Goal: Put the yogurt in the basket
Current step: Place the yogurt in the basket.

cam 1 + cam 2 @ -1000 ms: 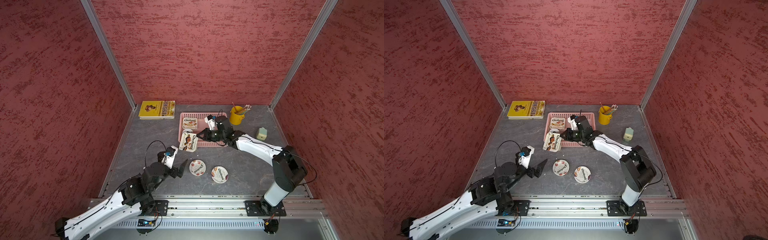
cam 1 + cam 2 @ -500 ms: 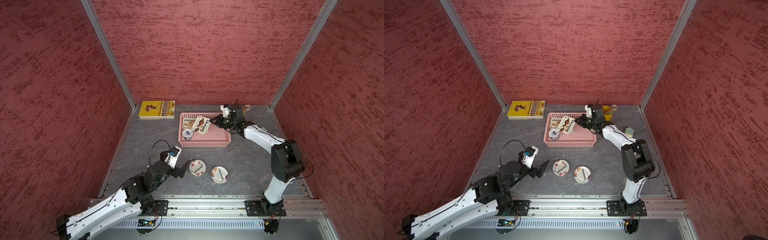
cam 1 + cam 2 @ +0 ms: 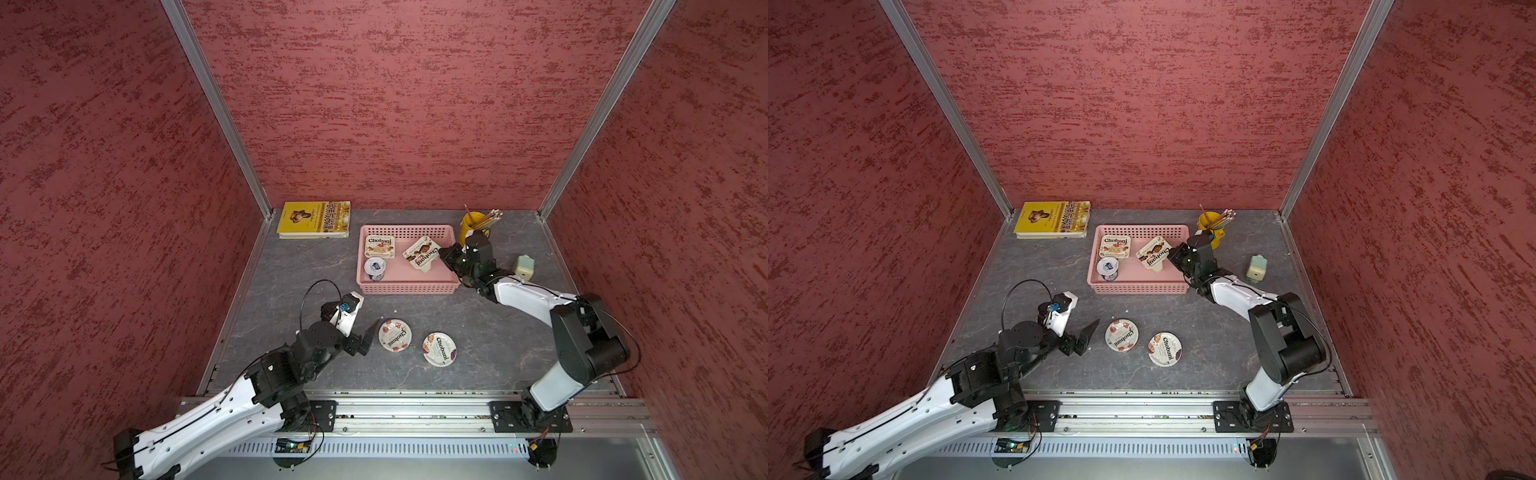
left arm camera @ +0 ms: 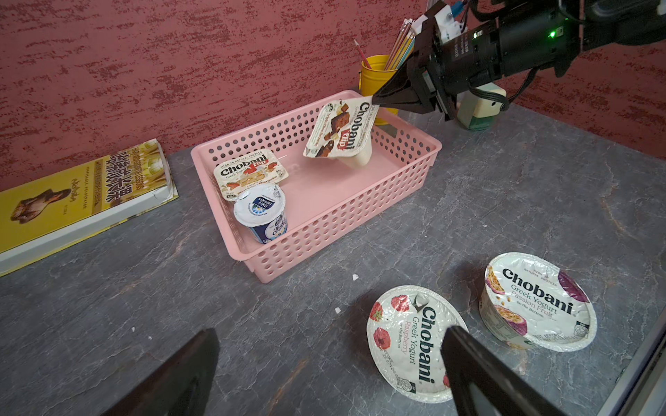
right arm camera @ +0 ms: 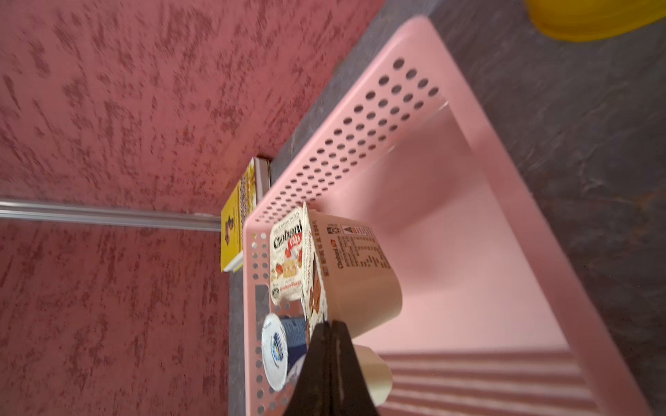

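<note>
Pinched fingers [image 4: 398,98] of our right gripper [image 4: 375,99] are clamped tight on the lid edge of one rectangular Chobani cup [image 3: 422,252]. It hangs tilted over the inside of the pink basket [image 3: 409,289], toward its end nearest the yellow pencil bucket [image 3: 470,226] (whether the cup's base touches the basket floor we cannot tell). At the basket's opposite end we see a second rectangular cup [image 3: 379,246] lying lid up, with the small white-lidded cup [image 3: 375,268] just beside it. Outside the basket, on the table [image 3: 498,332] off its long wall that faces our arm bases, the raspberry cup [image 3: 395,335] and the passion fruit cup [image 3: 439,348] sit side by side. Our left gripper [image 4: 331,331] stands with jaws spread wide, holding nothing, its fingertips well above the level of the raspberry cup.
</note>
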Controlling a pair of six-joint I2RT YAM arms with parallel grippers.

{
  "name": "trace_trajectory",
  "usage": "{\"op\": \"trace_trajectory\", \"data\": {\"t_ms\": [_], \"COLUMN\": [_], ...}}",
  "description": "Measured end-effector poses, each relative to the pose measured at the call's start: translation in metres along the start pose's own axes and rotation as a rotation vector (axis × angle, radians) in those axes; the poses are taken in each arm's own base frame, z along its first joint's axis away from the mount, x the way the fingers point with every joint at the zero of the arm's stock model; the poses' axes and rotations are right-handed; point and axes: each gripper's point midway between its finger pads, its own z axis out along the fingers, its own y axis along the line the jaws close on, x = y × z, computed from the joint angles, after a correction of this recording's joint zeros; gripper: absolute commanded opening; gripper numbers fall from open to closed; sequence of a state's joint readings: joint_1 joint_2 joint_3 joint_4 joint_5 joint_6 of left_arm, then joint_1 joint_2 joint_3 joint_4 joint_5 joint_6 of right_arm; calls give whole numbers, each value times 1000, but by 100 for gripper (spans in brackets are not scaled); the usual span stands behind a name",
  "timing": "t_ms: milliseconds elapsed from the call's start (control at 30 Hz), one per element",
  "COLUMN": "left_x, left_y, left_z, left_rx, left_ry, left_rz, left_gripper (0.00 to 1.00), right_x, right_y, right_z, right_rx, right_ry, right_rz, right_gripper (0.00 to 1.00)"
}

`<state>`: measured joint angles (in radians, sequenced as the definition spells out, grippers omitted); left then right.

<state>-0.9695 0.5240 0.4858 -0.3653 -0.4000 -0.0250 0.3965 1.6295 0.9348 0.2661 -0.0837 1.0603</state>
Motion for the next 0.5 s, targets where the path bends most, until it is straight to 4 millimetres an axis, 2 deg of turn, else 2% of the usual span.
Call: {"op": "trace_trajectory", "data": {"t_ms": [200,500], "left_x": [0,1], "left_y": [-2,-2], "left_z": [3,4], "left_rx": [3,6], "left_ry": [-3,-2], "left_rz": [-2,-1], "left_gripper": [100,100], "right_x": [-14,0], "right_y": [17,-9], "right_z": [1,30], "right_rx": [-53,-6], "right_ry": [-109,-157], "right_rz": [61,147], "right_gripper": [0,0]}}
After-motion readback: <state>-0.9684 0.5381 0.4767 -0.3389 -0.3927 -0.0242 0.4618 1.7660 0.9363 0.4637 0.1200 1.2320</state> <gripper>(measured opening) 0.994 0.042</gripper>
